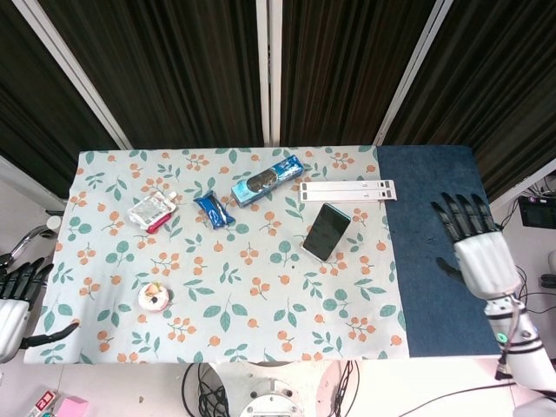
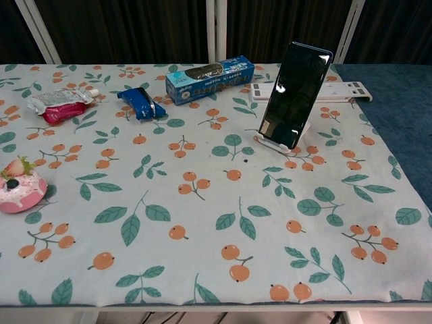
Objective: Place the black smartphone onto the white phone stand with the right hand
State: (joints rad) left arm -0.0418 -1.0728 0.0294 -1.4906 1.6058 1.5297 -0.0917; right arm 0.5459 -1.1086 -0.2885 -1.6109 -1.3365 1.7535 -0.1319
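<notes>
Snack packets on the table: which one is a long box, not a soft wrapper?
The long blue box near the curtains. The small blue packet and the silver-and-red pouch are crinkly wrappers.

Bright, even, sharp; soft shadows

Black smartphone [image 1: 327, 232] lies mid-table; right hand [image 1: 476, 250] spread, well apart.

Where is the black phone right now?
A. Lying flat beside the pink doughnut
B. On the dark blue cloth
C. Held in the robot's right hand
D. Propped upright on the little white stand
D: the black smartphone leans tilted back on the white phone stand, and the right hand is off over the blue cloth, fingers spread, holding nothing.
</notes>
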